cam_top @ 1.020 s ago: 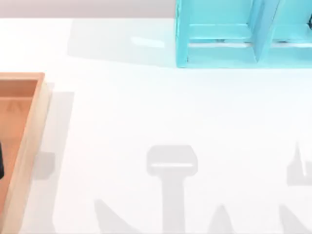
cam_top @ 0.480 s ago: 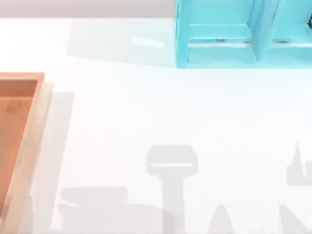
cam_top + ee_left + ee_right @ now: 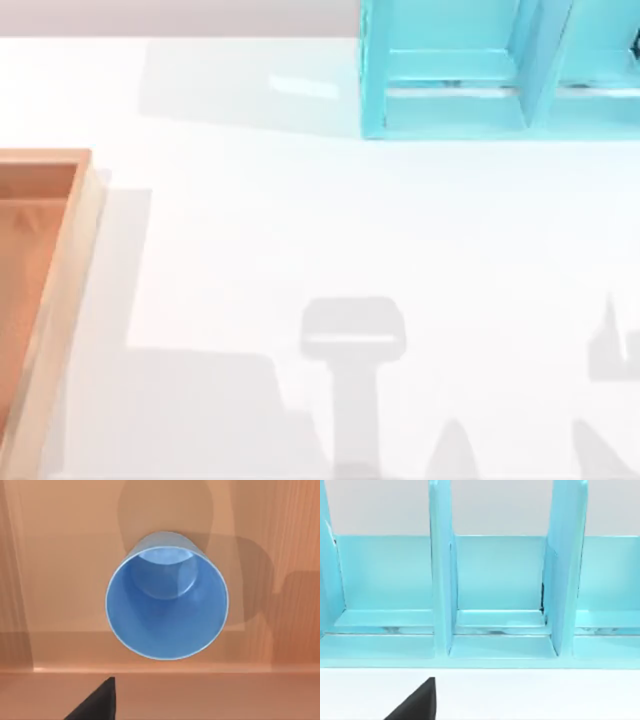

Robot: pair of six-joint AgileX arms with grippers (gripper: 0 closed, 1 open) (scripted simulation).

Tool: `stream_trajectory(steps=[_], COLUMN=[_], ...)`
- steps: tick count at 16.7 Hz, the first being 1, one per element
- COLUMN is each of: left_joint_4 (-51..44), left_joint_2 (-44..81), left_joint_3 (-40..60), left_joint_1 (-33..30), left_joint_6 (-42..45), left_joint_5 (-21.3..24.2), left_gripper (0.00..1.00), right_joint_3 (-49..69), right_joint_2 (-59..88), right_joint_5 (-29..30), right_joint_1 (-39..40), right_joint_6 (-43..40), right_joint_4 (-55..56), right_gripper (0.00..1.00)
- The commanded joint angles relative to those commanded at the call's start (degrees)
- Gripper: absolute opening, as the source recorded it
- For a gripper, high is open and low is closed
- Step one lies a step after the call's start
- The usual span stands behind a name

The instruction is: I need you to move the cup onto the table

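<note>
orange-brown wooden tray [image 3: 60, 300] with a raised rim sat at the left edge, turquoise shelf unit [image 3: 480, 70] stood at the far right, upright dividers splitting it into compartments

No readable text — no labels, brands, numbers.

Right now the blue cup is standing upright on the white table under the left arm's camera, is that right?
Not quite. The blue cup is upright with its open mouth toward the camera, but the left wrist view shows it standing on the floor of the orange-brown wooden tray, not on the white table.
</note>
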Motion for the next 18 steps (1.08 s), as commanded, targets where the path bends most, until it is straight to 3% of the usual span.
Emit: stream_trajectory(steps=[7,14,18], left_joint_4=[2.4,21.0,24.1], left_joint_2=[0.5,5.6,6.5], left_joint_3=[-2.1,-14.9,-17.5], left_joint_1=[-0.2,0.2,0.3], left_joint_6=[-0.1,0.3,0.4], left_joint_5=[0.0,0.0,0.0], left_gripper=[1.00,1.00,1.00], right_joint_3=[0.0,0.0,0.0], right_joint_2=[0.0,0.0,0.0], right_joint_5=[0.0,0.0,0.0], right_joint_1=[0.0,0.0,0.0], right_joint_6=[0.0,0.0,0.0], right_joint_4=[0.0,0.0,0.0], right_gripper=[1.00,1.00,1.00])
